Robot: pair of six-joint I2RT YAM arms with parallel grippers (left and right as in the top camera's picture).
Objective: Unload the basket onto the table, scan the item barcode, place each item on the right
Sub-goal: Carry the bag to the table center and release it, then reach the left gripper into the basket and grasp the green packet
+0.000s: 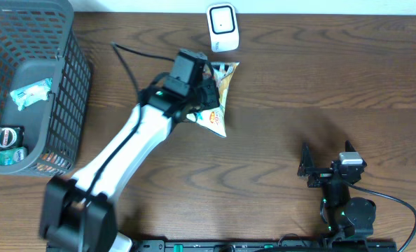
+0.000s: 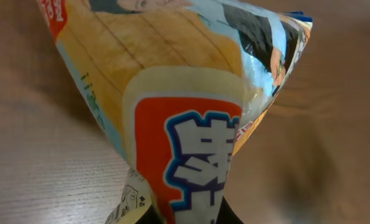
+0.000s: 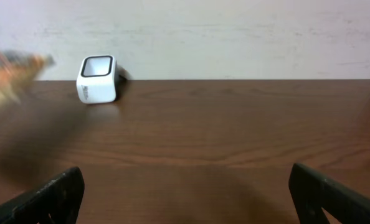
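Tabletop [image 1: 320, 84]: dark brown wood with a strong grain; a pale wall stands behind its far edge in the right wrist view.
Scanner [image 1: 222, 28]: small white box with a dark window, at the far edge of the tabletop, near the middle; it sits upright against the wall [image 3: 98, 79].
Snack bag [image 1: 218, 105]: colourful foil bag printed in yellow, orange and light blue, just in front of the scanner and a little to its left, not touching it. Up close [image 2: 191, 112] it fills the left wrist view, with a shadow on the wood under it. At the left edge of the right wrist view it is only a blur [image 3: 10, 65].
Left hand [image 1: 202, 96]: clamped on the snack bag, the white arm reaching diagonally across the tabletop.
Right hand [image 1: 327, 168]: raised at the near right, well apart from bag and scanner; jaws spread wide, nothing between the fingers [image 3: 54, 199].
Basket [image 1: 75, 77]: grey mesh, at the far left; it holds a teal packet [image 1: 31, 93] and a small dark tin [image 1: 8, 136].
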